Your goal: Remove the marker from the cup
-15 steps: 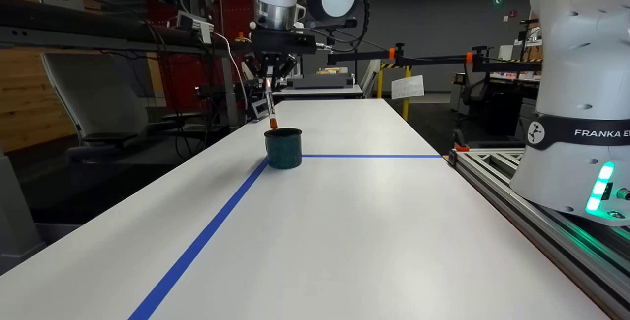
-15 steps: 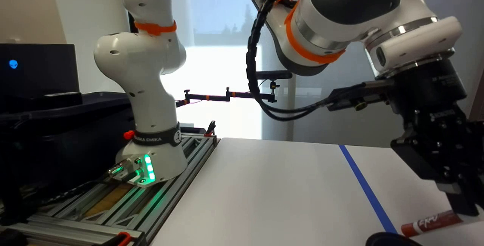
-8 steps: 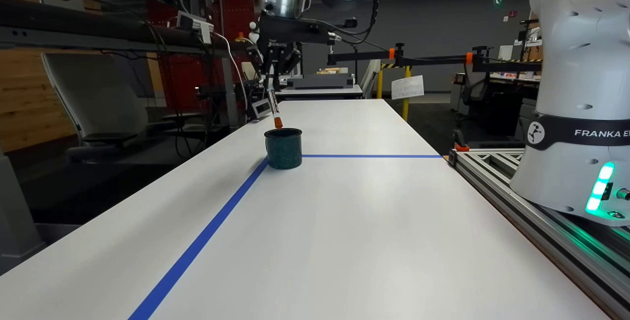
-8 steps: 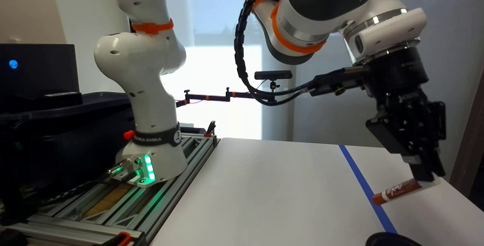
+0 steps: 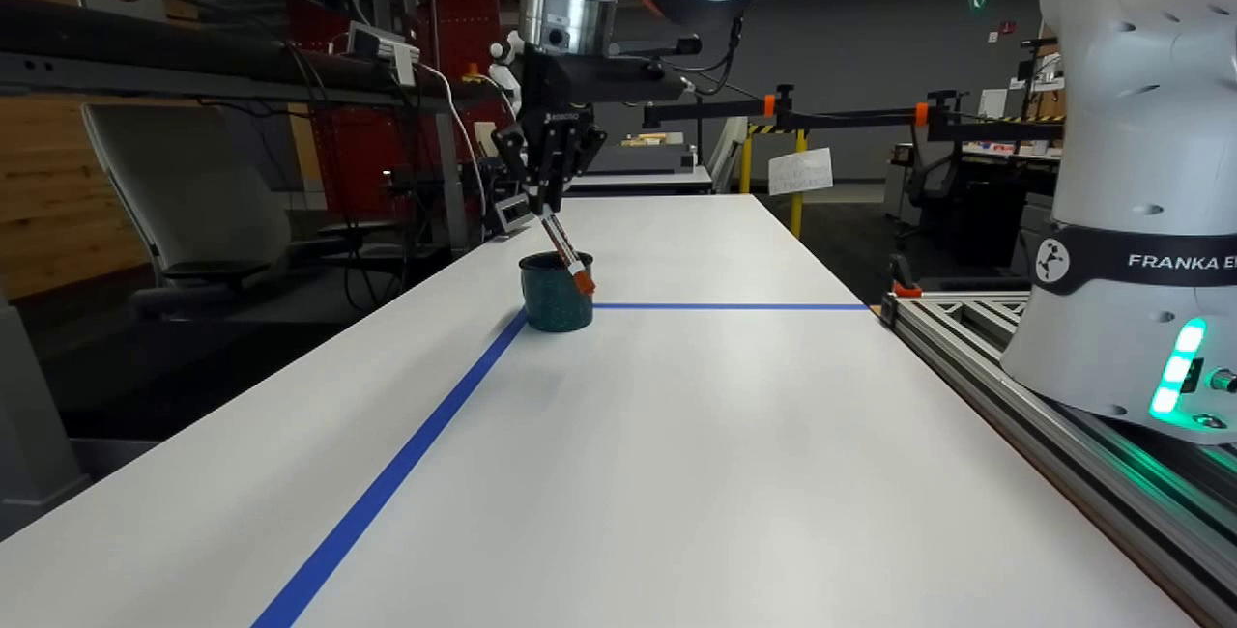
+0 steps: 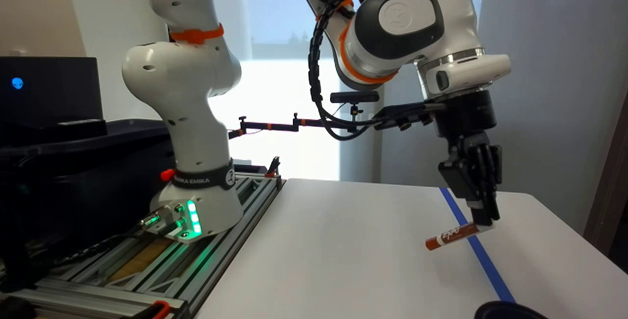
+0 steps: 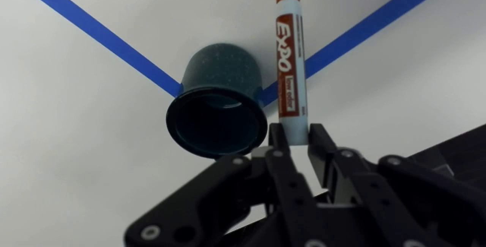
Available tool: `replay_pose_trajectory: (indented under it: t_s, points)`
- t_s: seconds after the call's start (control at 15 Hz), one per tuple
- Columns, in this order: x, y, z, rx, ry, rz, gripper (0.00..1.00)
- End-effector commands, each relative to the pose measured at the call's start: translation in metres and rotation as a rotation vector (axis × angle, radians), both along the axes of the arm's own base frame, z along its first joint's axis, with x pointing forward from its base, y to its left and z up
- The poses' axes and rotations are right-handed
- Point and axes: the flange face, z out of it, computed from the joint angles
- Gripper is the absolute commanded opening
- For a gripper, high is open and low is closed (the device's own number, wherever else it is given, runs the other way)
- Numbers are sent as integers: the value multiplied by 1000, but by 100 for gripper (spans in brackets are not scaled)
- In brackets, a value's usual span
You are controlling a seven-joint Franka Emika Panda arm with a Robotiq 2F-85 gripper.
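The marker (image 5: 567,246), white with a reddish-brown cap and label, is held tilted and clear of the cup. My gripper (image 7: 296,133) is shut on its plain white end; the capped end points away from the fingers in the wrist view. The marker also shows in an exterior view (image 6: 454,235), above the table. The dark teal cup (image 5: 553,304) stands upright on the white table. In the wrist view the cup (image 7: 224,68) is left of the marker, with its dark inside partly visible. In an exterior view only the cup's rim (image 6: 508,310) shows at the bottom edge.
The white table (image 5: 696,435) carries blue tape lines (image 5: 425,435) that meet at the cup. The robot base (image 5: 1140,338) stands on a metal frame (image 6: 147,265) along one long side. A small grey device (image 5: 513,213) is near the table's far left edge.
My gripper has carried the marker towards the robot base side, and the marker is more tilted. In an exterior view its cap now passes in front of the cup's right side. The cup has not moved.
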Motion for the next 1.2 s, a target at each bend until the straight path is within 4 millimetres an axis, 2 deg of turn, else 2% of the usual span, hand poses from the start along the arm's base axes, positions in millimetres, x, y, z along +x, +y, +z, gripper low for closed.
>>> replay_pose_trajectory:
  t_s: [0.0,0.53,1.13]
  points:
    - [-18,4,-20,-4,58,124,5]
    - [-47,-1,-86,-3,244,388,5]
    - [-55,-26,-137,3,344,469,5]
